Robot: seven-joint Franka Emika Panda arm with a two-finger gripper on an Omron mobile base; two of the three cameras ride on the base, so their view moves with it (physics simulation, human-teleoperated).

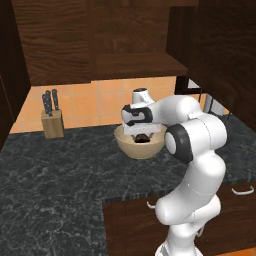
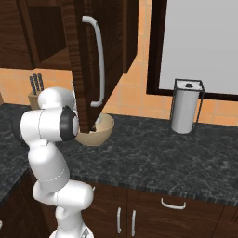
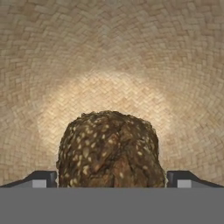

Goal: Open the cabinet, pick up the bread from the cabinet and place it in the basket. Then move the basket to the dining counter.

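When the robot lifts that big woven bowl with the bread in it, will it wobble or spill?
Probably not. The basket looks wide and deep, so it should sit steady. The bread is still held between the gripper's fingers, above its bottom; once let go, it may slide but likely stays in.

Even, soft rendered lighting is being applied; a brighter patch is being shown on the basket floor, without blur.

Black marbled countertop carries basket, knife block, paper-towel holder.
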